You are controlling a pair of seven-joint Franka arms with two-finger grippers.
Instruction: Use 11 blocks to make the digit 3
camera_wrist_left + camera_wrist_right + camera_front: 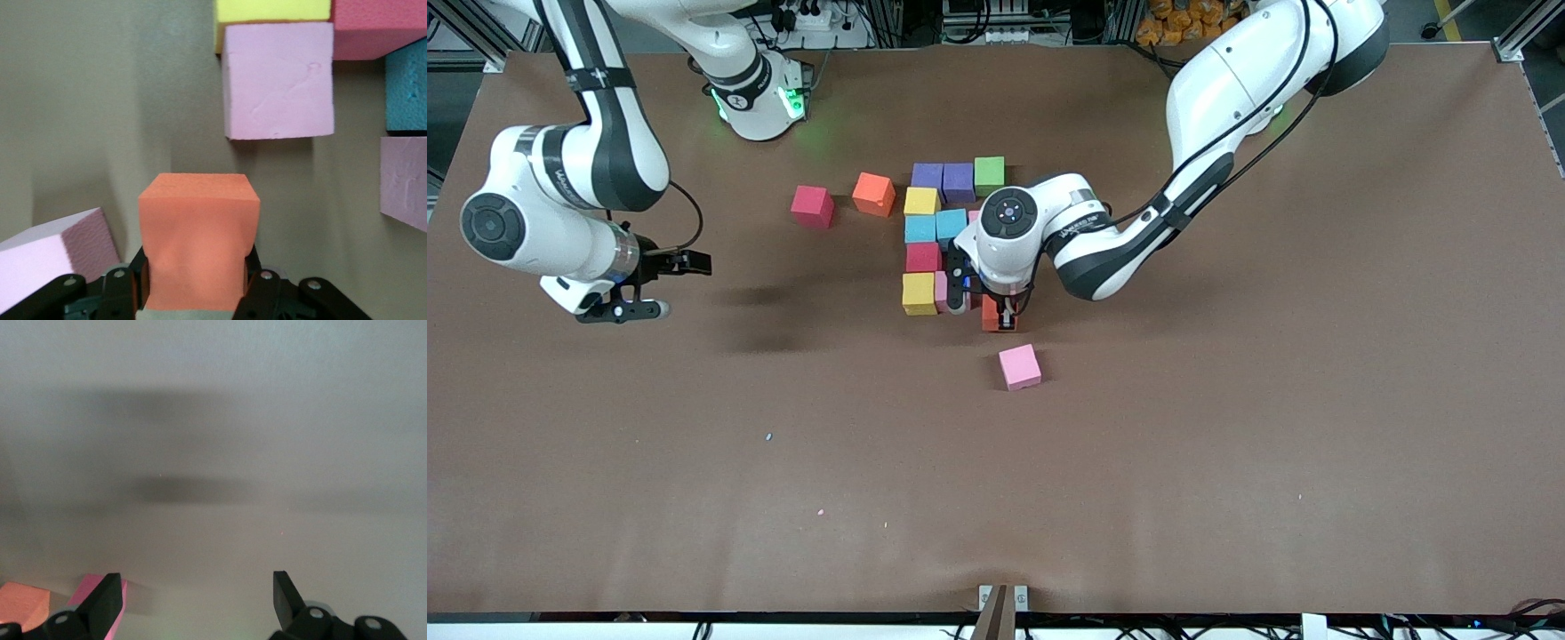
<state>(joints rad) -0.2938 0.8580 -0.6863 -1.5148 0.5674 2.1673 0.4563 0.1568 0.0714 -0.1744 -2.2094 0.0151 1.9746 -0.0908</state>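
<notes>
Several blocks form a cluster mid-table: two purple (927, 175) (959, 181), green (989, 174), yellow (921, 201), two blue (919, 228) (951, 224), red (923, 257), yellow (919, 293) and a partly hidden pink one (941, 292). My left gripper (1000, 316) (198, 267) is shut on an orange block (991, 313) (198, 227), held low beside that pink block (278, 80). My right gripper (618, 302) (198, 600) hangs open and empty over bare table toward the right arm's end.
A loose pink block (1019, 366) (53, 257) lies just nearer the front camera than the held one. A red block (812, 206) and an orange block (873, 194) (23, 603) sit beside the cluster, toward the right arm's end. The left arm's wrist hides part of the cluster.
</notes>
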